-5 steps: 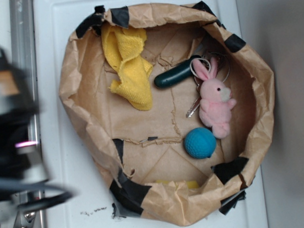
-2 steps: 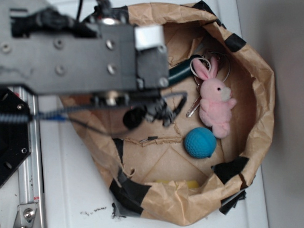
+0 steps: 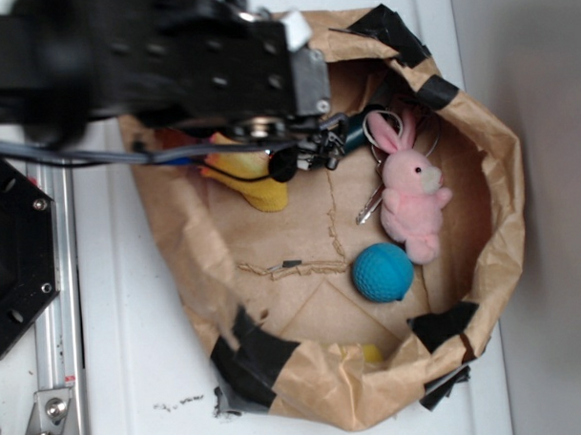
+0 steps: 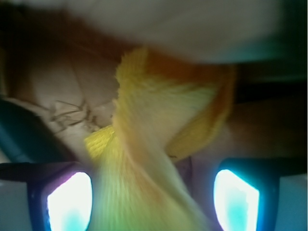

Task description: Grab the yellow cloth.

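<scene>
Jaws apart astride the yellow cloth (image 4: 144, 159) (blurred) inside the paper bag (image 3: 490, 201).

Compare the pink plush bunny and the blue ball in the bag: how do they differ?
The pink plush bunny is elongated, with ears and limbs; the blue ball is round. The bunny looks fuzzy, while the ball looks dimpled. The bunny lies against keys; the ball sits alone just below it. Both rest on the floor of the paper bag, clear of the arm.

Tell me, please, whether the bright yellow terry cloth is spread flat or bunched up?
Bunched up. The bright yellow terry cloth shows twisted folds between the gripper fingers in the wrist view, inside the brown paper bag.
</scene>
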